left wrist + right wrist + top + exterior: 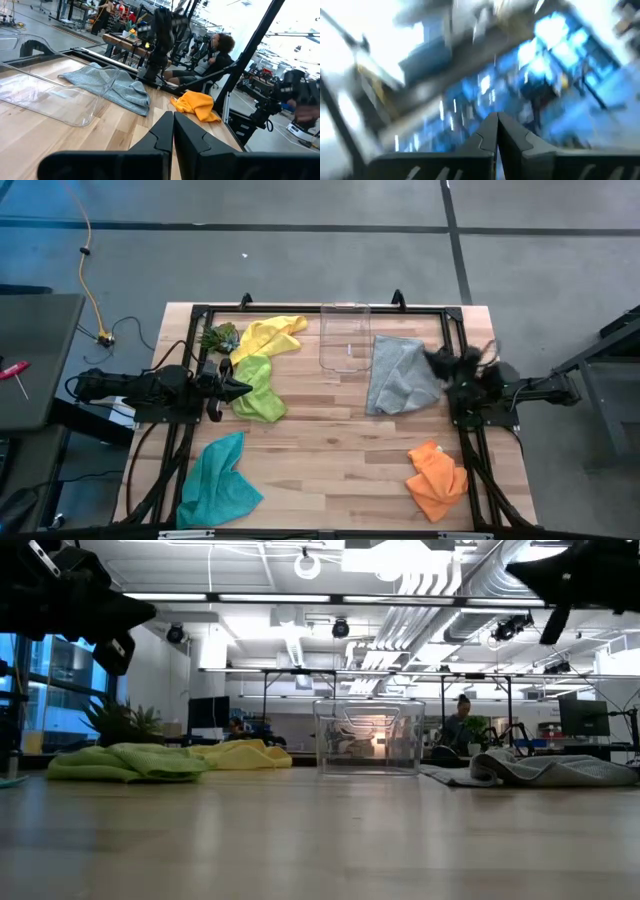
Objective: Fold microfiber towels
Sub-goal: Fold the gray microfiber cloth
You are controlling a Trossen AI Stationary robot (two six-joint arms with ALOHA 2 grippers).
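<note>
Grey towel (402, 376) lay crumpled, long axis running front-to-back on tabletop (330, 450); left gripper (243, 388) and right gripper (437, 360) pressed together, empty.

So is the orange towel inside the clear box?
No: in the high view the orange towel lies crumpled on the table's near right corner, well apart from the clear box.

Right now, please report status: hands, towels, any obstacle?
Left hand shut, empty, beside lime green towel. Right hand shut, empty, at grey towel edge. All five towels unfolded. Clear plastic box sits against the grey one.
</note>
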